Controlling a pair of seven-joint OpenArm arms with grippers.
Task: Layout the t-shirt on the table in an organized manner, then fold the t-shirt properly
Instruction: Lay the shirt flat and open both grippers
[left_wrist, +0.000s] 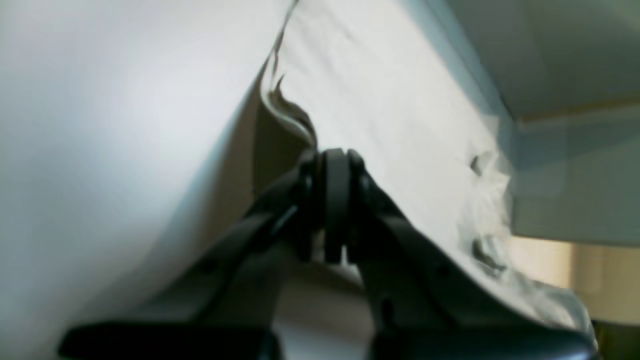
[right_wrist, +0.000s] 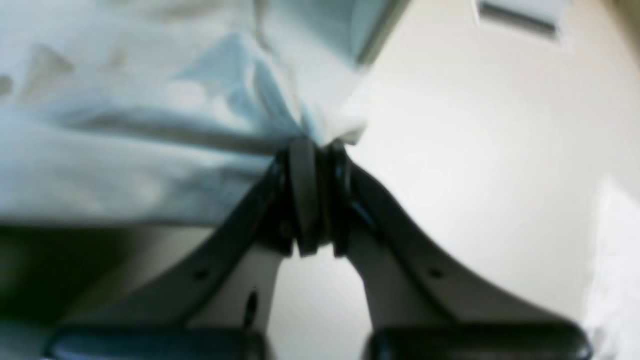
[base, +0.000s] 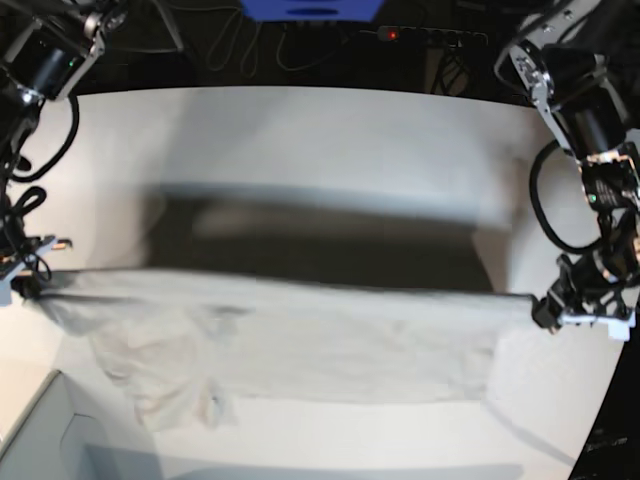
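Observation:
The light grey-beige t-shirt (base: 300, 335) hangs stretched in a wide band between my two grippers, above the white table (base: 320, 130), and casts a dark shadow on it. My left gripper (base: 540, 308) at the right of the base view is shut on one end of the cloth. In the left wrist view its jaws (left_wrist: 334, 159) are pinched on a wavy hem of the t-shirt (left_wrist: 400, 110). My right gripper (base: 25, 285) at the left edge is shut on the other end; the right wrist view shows it (right_wrist: 314, 147) clamped on a bunched corner of the t-shirt (right_wrist: 150, 130). A sleeve sags at the lower left.
A pale grey box corner (base: 40, 440) sits at the bottom left, just below the hanging sleeve. Behind the table's far edge lie a power strip (base: 430, 36), cables and a blue object (base: 310, 8). The table's curved edge (base: 600, 400) runs down the right side.

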